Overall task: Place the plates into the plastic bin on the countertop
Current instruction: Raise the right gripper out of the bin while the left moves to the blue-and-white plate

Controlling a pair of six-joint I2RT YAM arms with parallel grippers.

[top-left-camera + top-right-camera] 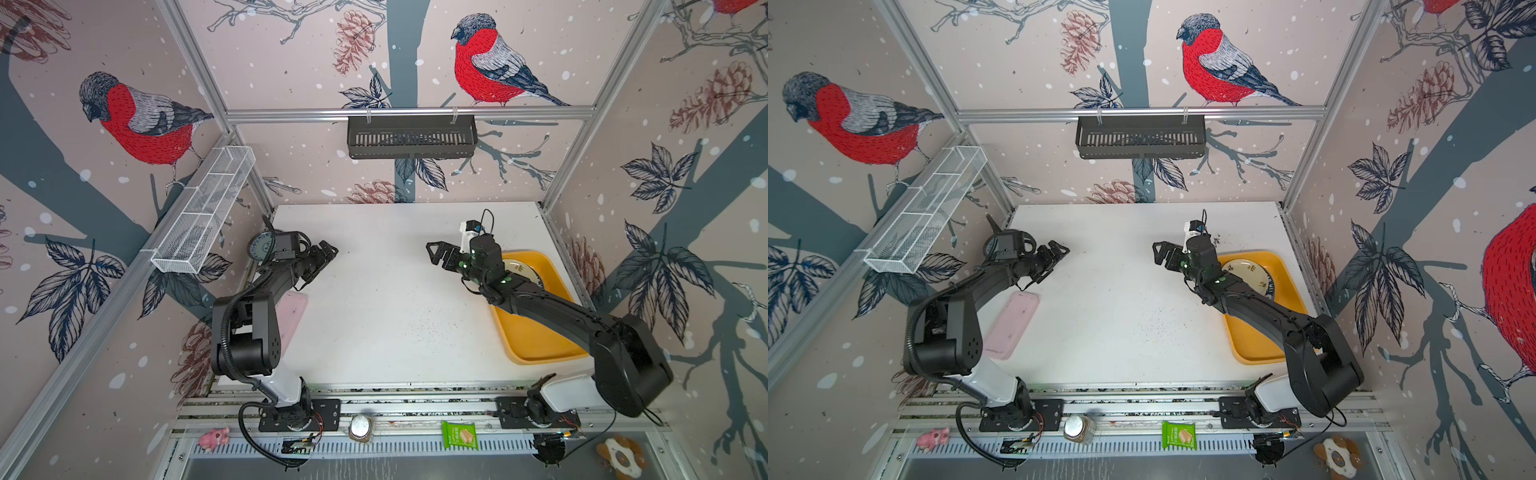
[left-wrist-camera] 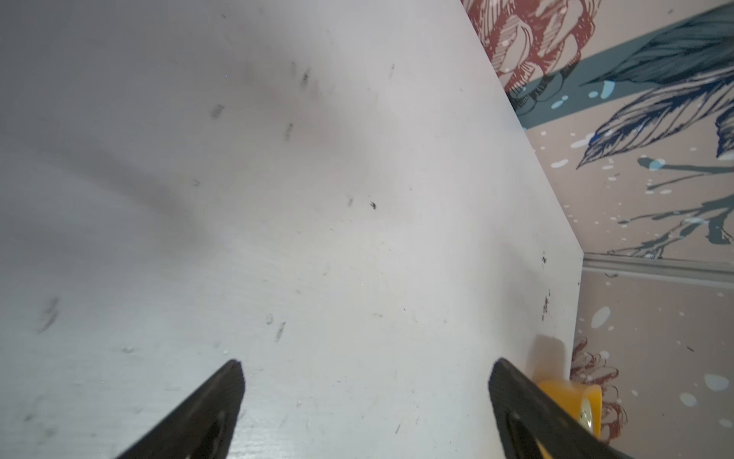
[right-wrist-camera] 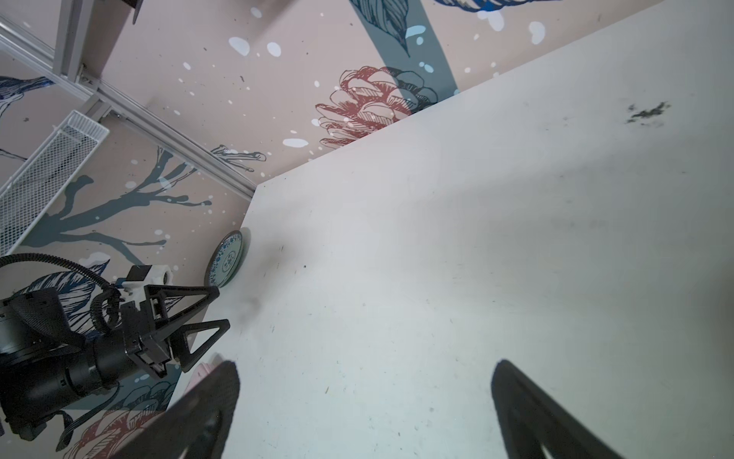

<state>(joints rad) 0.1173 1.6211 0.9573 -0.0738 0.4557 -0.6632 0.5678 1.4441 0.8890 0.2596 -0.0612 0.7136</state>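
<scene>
**Currently: plates (image 1: 1246, 269) in the plastic bin (image 1: 1254, 353), one more propped at the left wall**

At the far end of the plastic bin, a mustard-yellow tray set along the right edge of the white worktop (image 1: 395, 316), the plates are seen lying flat. The uppermost is cream-white with dark-green marks on its rim, and a darker rim of another is glimpsed just beneath it. How many are stacked cannot be told, since the right arm crosses above the bin.

Well apart from the bin, a blue-grey patterned plate (image 3: 227, 260) is propped nearly upright against the left wall at the worktop's left edge. In both top views it is largely hidden behind the left arm's wrist.

The right hand (image 1: 432, 253) is held above bare worktop just left of the bin, its jaws spread wide and gripping nothing. The left hand (image 1: 326, 259) is held over the left part of the worktop, near the propped plate, its jaws likewise spread wide and empty. The two hands are pointed toward each other across the middle, well apart.

A pink tray (image 1: 1013, 324) is laid along the left edge, partly under the left arm. A black slotted basket (image 1: 411, 135) is hung on the back rail, and a white wire-mesh basket (image 1: 203, 212) is fixed to the left wall. Along the front rail a pink toy (image 1: 214, 438), a jar (image 1: 360, 428) and a green packet (image 1: 459, 435) are set out.
</scene>
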